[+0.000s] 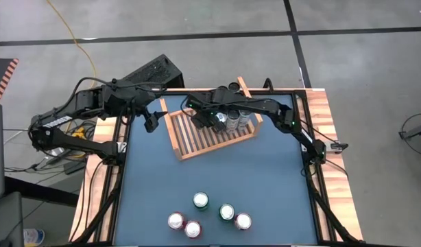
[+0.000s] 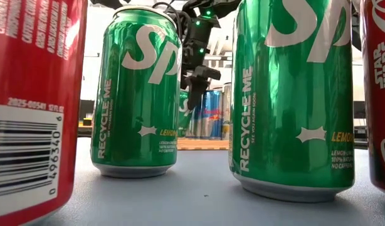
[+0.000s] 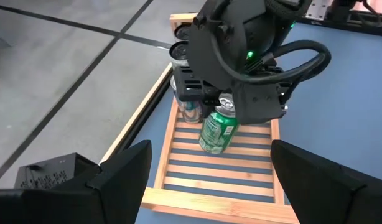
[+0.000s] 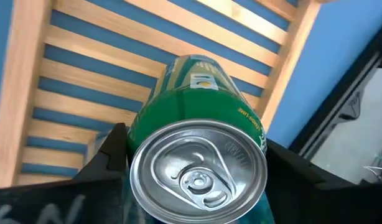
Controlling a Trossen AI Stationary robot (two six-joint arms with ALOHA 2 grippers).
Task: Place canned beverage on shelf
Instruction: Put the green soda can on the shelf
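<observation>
The right claw (image 3: 223, 118) has its fingers on either side of a green can (image 3: 216, 129), tilted over the slatted wooden shelf (image 3: 185, 190) at the bench's (image 1: 251, 178) far side. The left claw (image 1: 150, 120) hangs wide open beside the shelf. Five smooth round cans (image 1: 200, 201) stand near the front.

Two dark, cable-draped arms showing their hardware

The left arm (image 1: 73, 120) and right arm (image 1: 279, 113) are wearing matte black casings, with white lettering running along the left arm's lower link. A thick black cable is looping beside the right arm's wrist housing (image 3: 241, 43), where small green lights are glowing. The left gripper (image 3: 209, 180) is showing broad, wedge-shaped black fingers (image 3: 125, 171).
</observation>
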